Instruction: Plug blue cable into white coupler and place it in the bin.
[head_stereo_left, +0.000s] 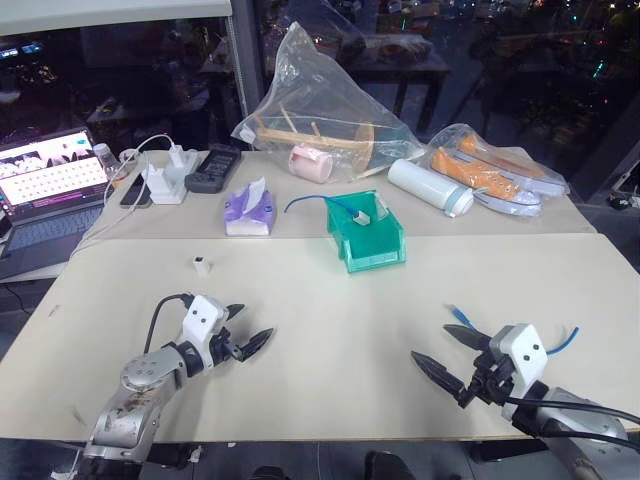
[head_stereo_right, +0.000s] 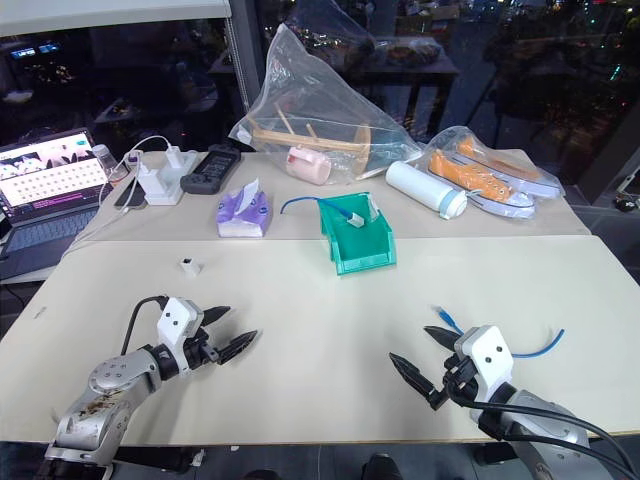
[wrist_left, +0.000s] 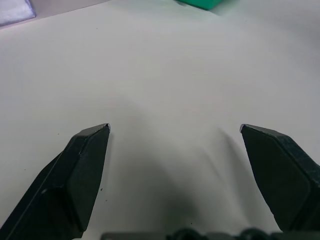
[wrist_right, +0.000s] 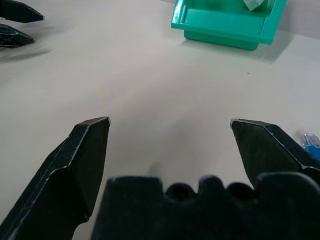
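Blue cable (head_stereo_left: 562, 341) — flat by R end effector (head_stereo_left: 448, 349), plug toward bin (head_stereo_left: 372, 246)

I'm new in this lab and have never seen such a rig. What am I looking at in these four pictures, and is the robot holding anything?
It is a two-armed humanoid robot. The two wide pictures come from cameras in its head, looking down over the table. The two close pictures come from cameras on its wrists, looking along the black fingers. The left gripper and the right gripper are both open and hold nothing. Beside the right gripper lies the blue cable. The small white coupler sits ahead of the left one. The green bin stands further back, already holding another cable and coupler. Behind it: a tissue pack, chargers, a white bottle.
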